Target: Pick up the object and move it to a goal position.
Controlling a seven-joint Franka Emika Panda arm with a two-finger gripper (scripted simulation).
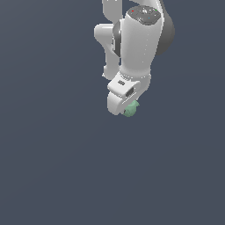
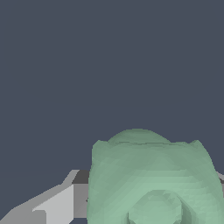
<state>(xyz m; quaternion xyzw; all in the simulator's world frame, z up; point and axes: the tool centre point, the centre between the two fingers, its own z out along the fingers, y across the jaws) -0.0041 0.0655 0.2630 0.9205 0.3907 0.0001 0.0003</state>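
Gripper [image 1: 125,105] closed around pale-green object [image 1: 131,108], plain dark-grey floor [image 1: 52,167] all round

Plain dark tabletop [image 1: 52,167] on all sides of arm, w/ open room every direction. Only the pale-green object [image 1: 131,109] sits close under the gripper [image 1: 125,107], filling the wrist view nearby.

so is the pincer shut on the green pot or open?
Shut on the green pot. The green pot sits right at the pincer, one finger beside it.
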